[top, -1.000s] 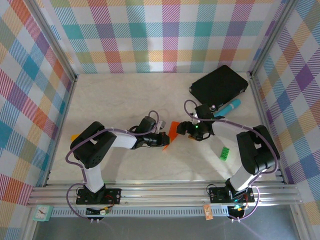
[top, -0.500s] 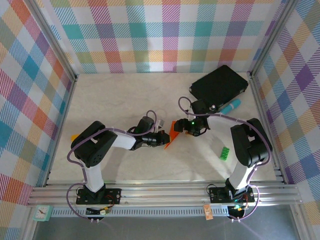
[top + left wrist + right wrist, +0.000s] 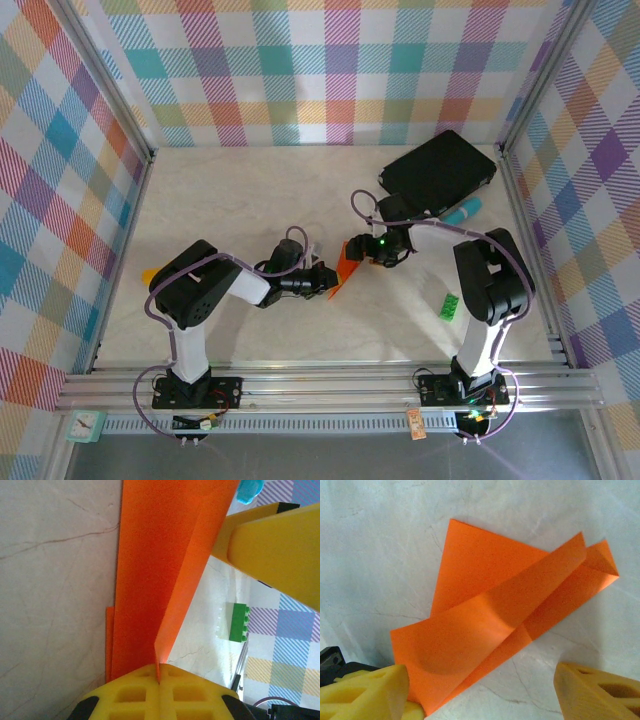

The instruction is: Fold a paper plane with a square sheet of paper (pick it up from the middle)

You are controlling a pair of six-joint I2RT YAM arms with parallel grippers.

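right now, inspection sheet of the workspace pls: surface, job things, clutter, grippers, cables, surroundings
surface: pale marbled tabletop, no spills seen
job's things: orange paper, partly folded, raised off the table at one end
clutter: black pad in the far right corner, turquoise object beside it, green block near the right edge
grippers: left gripper shut on the paper's edge; right gripper open, a finger on each side of the paper
cables: purple cables loop along both arms, clear of the paper
surroundings: plaid walls, metal rail at the near edge
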